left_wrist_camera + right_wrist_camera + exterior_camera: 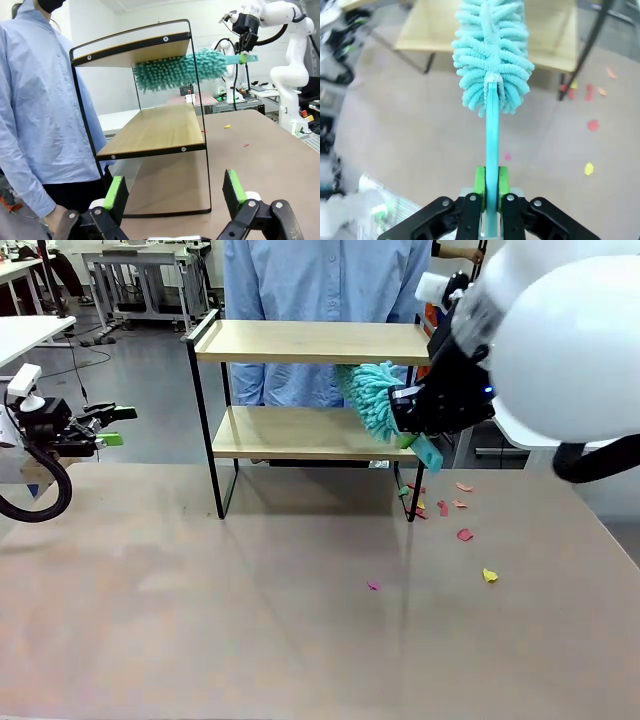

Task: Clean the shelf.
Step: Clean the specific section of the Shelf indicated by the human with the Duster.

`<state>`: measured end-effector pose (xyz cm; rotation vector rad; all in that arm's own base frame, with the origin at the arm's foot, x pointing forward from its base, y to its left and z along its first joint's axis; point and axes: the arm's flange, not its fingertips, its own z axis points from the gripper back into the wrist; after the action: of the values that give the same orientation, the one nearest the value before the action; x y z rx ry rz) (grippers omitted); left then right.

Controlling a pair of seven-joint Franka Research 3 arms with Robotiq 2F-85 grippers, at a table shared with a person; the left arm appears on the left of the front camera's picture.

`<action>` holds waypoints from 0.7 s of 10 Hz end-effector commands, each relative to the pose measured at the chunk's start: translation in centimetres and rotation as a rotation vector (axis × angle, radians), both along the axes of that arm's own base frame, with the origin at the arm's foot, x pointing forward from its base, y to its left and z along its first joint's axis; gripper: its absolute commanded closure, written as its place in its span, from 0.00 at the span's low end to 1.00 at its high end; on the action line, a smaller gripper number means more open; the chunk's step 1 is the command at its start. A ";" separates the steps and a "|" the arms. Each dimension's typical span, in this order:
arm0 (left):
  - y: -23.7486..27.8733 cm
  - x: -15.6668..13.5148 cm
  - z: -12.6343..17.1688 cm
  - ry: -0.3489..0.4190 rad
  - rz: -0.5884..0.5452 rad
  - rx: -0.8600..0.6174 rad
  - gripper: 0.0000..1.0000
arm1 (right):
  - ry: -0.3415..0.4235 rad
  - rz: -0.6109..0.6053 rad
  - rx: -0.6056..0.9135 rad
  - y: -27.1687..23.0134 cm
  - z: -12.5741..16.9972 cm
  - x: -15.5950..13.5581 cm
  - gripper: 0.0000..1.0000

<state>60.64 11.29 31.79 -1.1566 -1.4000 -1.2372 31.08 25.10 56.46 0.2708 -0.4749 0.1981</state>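
A small two-tier shelf (300, 430) stands at the table's (250, 620) far edge, in front of a person in a blue shirt (320, 280). The right gripper (491, 186) clamps the handle of a teal fluffy duster (372, 400), whose head sits between the two boards at the shelf's right end. The bulky right arm hides the shelf's upper right corner. Small coloured paper scraps (462, 534) lie on the table just right of the shelf. The left gripper (173, 192) hangs wide apart and empty, well left of the shelf.

Left gripper (172, 192): green-padded fingers spread apart, nothing between them. Shelf (150, 131) stands on the brown table (260, 165). Right gripper (243, 51) grips the handle of a teal fluffy duster (175, 70), head between the boards. Person in blue shirt (35, 110) stands just behind the shelf. Small scraps (227, 126) lie on the table.
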 end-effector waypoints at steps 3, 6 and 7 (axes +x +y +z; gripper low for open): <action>0.0 -0.1 0.3 -0.015 0.002 0.000 0.00 | 0.220 0.451 -0.150 -3.2 -1.2 -3.2 0.87; 0.0 -0.1 0.3 -0.015 0.002 0.000 0.00 | 0.317 0.661 -0.249 -8.1 -0.8 -5.4 0.87; 0.0 -0.1 0.3 -0.015 0.002 0.000 0.00 | 0.343 0.700 -0.256 -10.7 -1.0 -5.7 0.87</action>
<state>60.64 11.29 31.79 -1.1566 -1.4000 -1.2372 24.74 17.38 54.52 0.2204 0.0102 0.8144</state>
